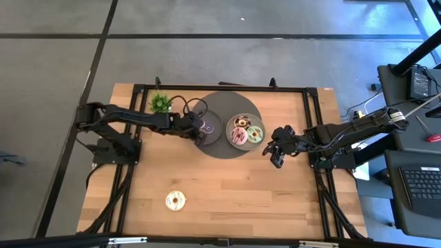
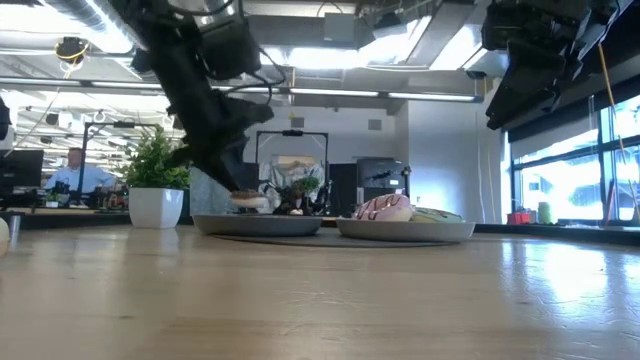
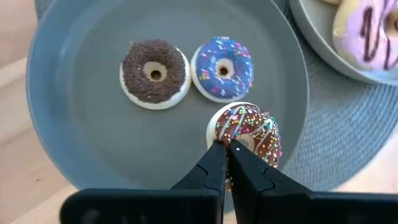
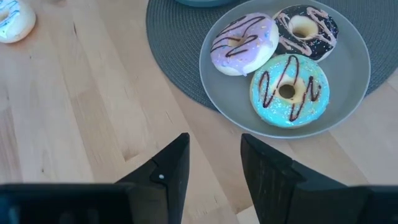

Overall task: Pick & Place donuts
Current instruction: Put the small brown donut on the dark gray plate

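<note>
My left gripper [image 3: 226, 148] is shut over the left grey plate [image 3: 81, 112], on a mini donut with brown sprinkled frosting [image 3: 249, 127] at the plate's rim. A dark brown mini donut [image 3: 154, 73] and a purple one [image 3: 224, 68] lie flat on that plate. The right grey plate [image 4: 348, 81] holds the pink [image 4: 244, 42], chocolate [image 4: 306, 30] and green [image 4: 289, 90] donuts. A cream-white donut [image 1: 176, 200] lies on the wood toward the near edge. My right gripper [image 4: 214, 155] hangs open above bare wood, right of the right plate [image 1: 246, 115]. My left gripper pinches the sprinkled mini donut by the edge of its ring [image 3: 231, 138] between both fingertips, slanting down from the table's left side. The donut sits tilted over the plate's rim; whether it still rests there, I cannot tell.
Both plates stand on a round dark mat [image 1: 227, 148] at the table's far middle. A small potted plant [image 1: 160, 103] stands just beyond my left arm. Open wood stretches across the near half of the table around the cream-white donut. People and desks show in the room behind.
</note>
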{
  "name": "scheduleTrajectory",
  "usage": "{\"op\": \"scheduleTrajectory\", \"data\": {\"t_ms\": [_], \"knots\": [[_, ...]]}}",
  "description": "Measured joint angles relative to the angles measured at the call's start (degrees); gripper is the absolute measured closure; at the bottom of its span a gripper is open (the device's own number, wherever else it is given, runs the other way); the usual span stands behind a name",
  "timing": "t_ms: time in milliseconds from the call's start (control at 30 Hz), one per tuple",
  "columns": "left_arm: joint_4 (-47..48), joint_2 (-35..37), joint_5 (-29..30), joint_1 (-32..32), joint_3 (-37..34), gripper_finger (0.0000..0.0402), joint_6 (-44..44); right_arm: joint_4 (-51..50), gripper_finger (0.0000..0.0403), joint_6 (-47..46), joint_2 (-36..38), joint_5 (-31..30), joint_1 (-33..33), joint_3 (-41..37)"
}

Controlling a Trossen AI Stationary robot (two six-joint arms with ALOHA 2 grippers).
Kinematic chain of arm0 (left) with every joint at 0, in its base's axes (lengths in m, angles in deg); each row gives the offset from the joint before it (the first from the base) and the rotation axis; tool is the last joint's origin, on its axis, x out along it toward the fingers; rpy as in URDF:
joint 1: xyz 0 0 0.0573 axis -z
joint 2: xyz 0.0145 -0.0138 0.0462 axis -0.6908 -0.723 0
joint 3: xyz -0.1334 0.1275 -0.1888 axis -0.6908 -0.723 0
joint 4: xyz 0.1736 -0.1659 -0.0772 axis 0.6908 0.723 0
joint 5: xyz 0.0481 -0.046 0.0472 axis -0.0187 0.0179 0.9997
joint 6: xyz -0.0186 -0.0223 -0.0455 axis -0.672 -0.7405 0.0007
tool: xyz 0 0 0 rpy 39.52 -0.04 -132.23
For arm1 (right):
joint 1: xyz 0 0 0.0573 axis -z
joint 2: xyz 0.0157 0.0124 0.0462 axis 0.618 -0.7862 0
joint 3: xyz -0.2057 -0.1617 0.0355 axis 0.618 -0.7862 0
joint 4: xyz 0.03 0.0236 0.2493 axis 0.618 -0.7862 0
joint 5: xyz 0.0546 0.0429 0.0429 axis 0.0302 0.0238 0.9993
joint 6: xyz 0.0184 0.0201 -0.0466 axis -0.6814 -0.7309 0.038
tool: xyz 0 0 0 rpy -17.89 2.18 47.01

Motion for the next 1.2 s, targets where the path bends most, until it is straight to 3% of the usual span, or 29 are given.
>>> {"op": "scheduleTrajectory", "data": {"t_ms": [567,1200], "knots": [[-3.96,-6.62,4.11,-0.7,-1.39,0.039,-4.71,-0.41,0.0257,0.0,0.01,0.0,0.0,0.0],[-3.96,-7.01,6.48,-0.66,-1.39,0.0386,-5.32,-0.4,0.0257,-0.22,0.01,0.0,0.0,0.0]]}}
